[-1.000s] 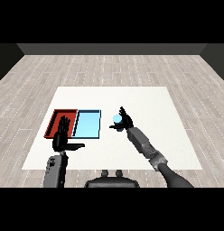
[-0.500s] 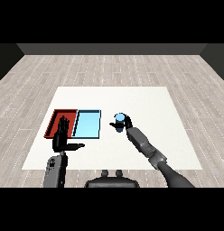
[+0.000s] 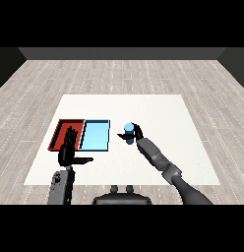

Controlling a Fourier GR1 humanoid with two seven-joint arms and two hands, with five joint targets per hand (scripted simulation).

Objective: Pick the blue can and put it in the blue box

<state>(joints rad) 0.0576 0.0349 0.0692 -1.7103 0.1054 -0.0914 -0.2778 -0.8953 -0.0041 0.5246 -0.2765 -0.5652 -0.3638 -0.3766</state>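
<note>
Head view shows the right robot hand (image 3: 136, 134) curled round the blue can (image 3: 128, 129) at the middle of the frame, just right of the blue box (image 3: 95, 146), which lies on the white desk (image 3: 158, 110) with nothing in it. Whether the can is off the desk yet cannot be told. The left robot hand (image 3: 70, 150) stands with fingers straight and thumb spread, at lower left in front of the red box (image 3: 60, 133). Judged from this, the grasp looks done; the carry leftward over the blue box and the release are still left
</note>
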